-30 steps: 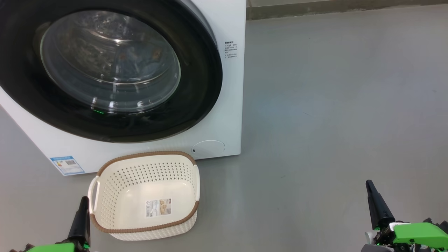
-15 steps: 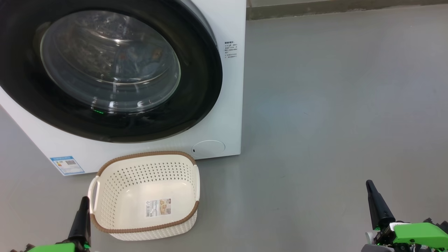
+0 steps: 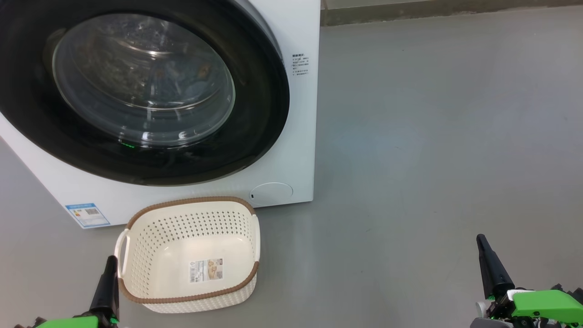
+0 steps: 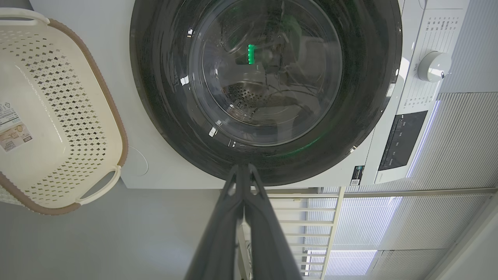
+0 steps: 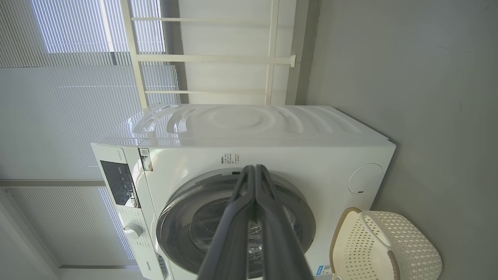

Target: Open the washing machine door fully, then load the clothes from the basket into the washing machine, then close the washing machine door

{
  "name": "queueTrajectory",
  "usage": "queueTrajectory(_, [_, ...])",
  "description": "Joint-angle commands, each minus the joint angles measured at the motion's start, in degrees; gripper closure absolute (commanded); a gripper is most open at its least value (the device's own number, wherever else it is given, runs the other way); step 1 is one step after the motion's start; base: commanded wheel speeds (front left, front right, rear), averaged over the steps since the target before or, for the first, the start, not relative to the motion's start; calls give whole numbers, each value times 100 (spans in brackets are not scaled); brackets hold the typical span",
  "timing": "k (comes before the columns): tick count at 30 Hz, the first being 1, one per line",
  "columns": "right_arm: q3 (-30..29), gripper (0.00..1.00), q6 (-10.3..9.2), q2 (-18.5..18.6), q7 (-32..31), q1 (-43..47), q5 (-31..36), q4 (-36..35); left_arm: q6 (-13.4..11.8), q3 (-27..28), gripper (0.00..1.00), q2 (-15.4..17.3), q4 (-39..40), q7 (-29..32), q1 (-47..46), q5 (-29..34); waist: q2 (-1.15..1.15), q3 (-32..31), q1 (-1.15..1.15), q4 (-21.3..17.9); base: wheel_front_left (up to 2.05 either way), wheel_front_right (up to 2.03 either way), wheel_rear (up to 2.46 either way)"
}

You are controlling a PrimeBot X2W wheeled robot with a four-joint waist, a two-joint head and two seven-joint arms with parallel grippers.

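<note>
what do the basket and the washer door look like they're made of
The basket: likely moulded plastic, matte cream, judging by its regular perforations; its brown rim only looks woven. The washing machine door: glossy black rim, perhaps plastic, around clear glass with sharp reflections.

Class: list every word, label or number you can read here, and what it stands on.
"Hisense", faint: brand mark on the washing machine.
Printed notice on its front: too small.
Blue label: too small.
Sticker in the basket: too small.
Control panel: blurred.
</note>
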State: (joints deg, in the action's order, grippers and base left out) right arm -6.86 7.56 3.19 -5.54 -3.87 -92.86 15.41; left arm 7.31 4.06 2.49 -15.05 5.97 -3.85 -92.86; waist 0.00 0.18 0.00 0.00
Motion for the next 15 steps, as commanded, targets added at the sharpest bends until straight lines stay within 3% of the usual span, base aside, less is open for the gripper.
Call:
queueTrajectory(1, [86,100,-8,9,-52,-226,26,-141,18,203,100,73,102,17,-230,34,0,0,0,0,0,0,0])
queueTrajectory(15, [76,100,-8,2,-60,-227,35,-141,18,212,100,67,101,24,-230,41,0,0,0,0,0,0,0])
